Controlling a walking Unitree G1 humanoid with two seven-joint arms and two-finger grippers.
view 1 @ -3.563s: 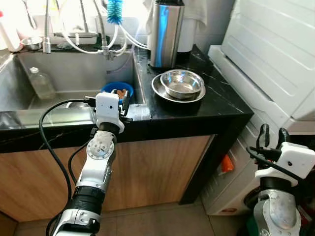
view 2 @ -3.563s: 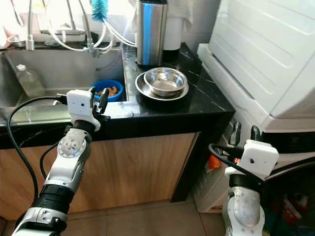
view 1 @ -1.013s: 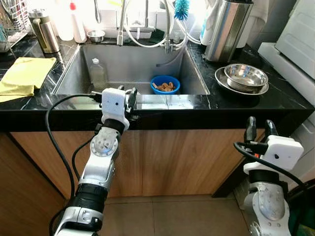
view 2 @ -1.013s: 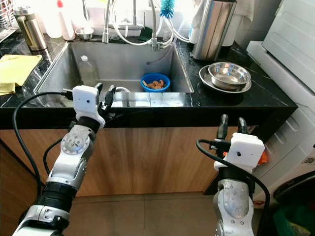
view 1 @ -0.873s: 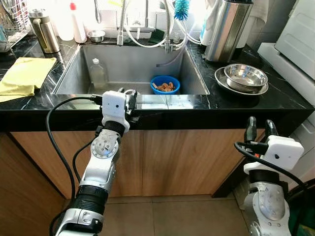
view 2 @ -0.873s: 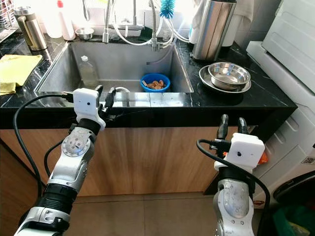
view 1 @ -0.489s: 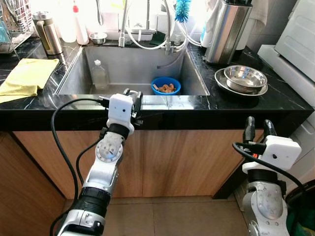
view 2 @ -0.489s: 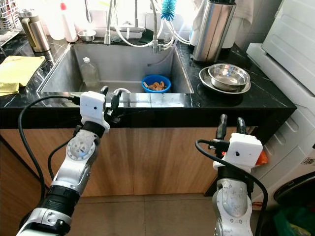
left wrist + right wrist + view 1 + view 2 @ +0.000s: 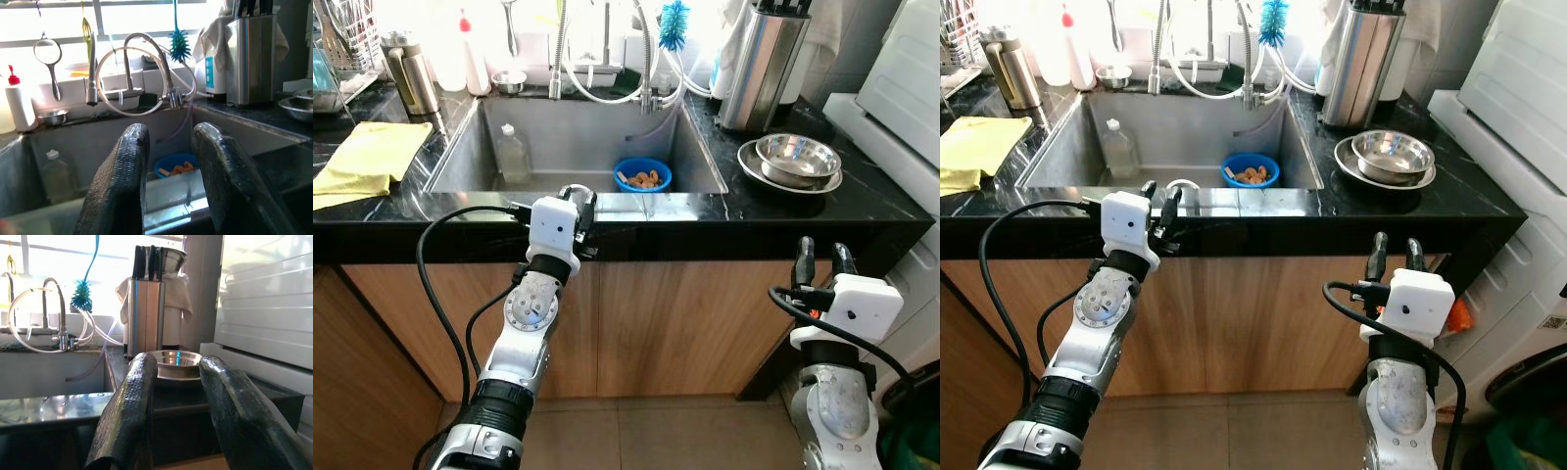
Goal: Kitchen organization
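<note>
Presently left claw (image 9: 579, 203), fingers parted and empty, sits at the counter (image 9: 724, 211) front edge, blue bowl (image 9: 642, 174) in the sink (image 9: 460, 157) beyond it; right claw (image 9: 816, 257), parted, empty, hangs below the counter.

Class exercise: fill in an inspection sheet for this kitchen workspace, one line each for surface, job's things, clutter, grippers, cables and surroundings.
Surface: black marble counter around a steel sink; wood cabinet fronts below.
Job's things: blue bowl holding orange food and a clear bottle, both in the sink; steel bowl stacked on a steel plate on the counter to the right.
Clutter: yellow cloth, metal jug, knife block, blue bottle brush.
Grippers: left gripper open at the sink's front edge; right gripper open, low in front of the cabinet, holding nothing.
Cables: black cable looping from the left wrist.
Surroundings: white appliance at right.
</note>
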